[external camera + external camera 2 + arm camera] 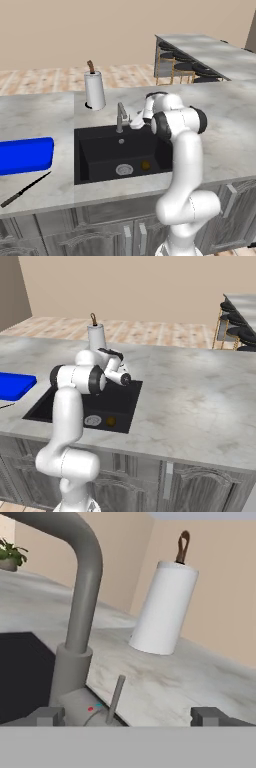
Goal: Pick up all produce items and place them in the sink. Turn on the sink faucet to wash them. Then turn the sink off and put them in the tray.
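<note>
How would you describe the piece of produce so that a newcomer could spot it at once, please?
Find the black sink sunk into the grey marble counter. On its floor, just right of the round silver drain, lies the produce item: a small brownish-yellow ball, the only coloured thing in the dark basin.

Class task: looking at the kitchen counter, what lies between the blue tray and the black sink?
Bare marble counter only separates the tray from the sink, seen in the left base view.
</note>
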Available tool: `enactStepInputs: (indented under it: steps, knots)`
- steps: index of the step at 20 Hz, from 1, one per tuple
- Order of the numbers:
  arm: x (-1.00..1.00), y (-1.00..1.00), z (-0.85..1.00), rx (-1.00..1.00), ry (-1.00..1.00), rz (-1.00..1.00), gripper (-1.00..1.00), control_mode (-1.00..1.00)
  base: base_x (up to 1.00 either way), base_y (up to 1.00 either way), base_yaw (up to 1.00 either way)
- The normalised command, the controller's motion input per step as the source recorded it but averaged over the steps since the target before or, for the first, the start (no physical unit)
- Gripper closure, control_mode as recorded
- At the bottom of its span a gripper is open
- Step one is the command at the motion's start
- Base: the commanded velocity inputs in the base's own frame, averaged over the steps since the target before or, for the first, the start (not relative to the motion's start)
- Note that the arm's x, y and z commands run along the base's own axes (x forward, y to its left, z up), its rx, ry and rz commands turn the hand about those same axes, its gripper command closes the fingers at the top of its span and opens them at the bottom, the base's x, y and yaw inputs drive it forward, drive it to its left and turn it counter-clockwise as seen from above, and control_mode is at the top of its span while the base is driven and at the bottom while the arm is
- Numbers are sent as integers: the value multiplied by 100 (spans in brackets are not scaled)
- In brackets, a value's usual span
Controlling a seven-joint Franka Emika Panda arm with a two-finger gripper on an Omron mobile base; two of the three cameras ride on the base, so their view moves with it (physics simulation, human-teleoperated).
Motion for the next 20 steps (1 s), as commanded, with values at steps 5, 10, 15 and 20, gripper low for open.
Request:
enactStepInputs:
  steps: [5, 10, 15, 20]
  knots:
    - [28, 1, -10, -2, 0, 0, -100, -100, 0, 0, 0]
    - [18, 12, -4, -1, 0, 0, -100, -100, 0, 0, 0]
    - [13, 29, 0, 0, 0, 1, -100, -100, 0, 0, 0]
    - [21, 12, -5, -1, 0, 0, -100, -100, 0, 0, 0]
